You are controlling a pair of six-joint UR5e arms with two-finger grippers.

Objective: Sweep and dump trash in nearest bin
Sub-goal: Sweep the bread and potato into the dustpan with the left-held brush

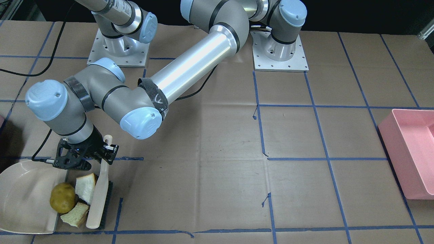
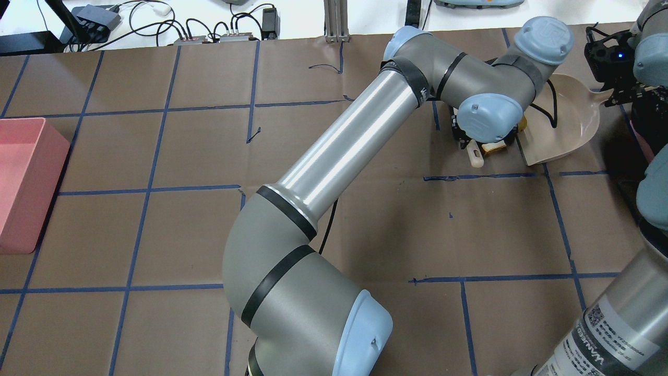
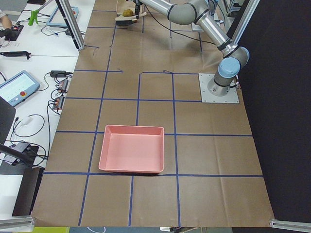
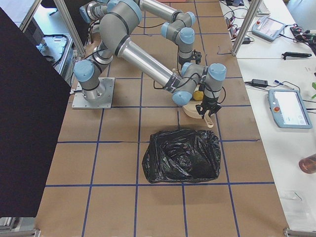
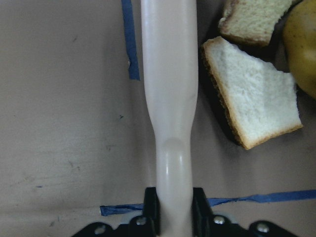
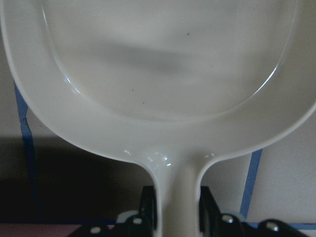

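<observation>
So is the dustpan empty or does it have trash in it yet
Nearly empty: only the potato sits at the lip of the dustpan; both bread pieces lie beside the brush.

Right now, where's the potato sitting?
In the front-facing view the potato sits at lower left, on the dustpan's open lip, touching the two bread pieces beside the brush.

Two arms of brushed silver tubing and grey joint housings, capped in pale blue and ringed with black bands, rise from square, screw-studded metal base plates. Black cables trail alongside. Each black end effector shows small silver screws.
</observation>
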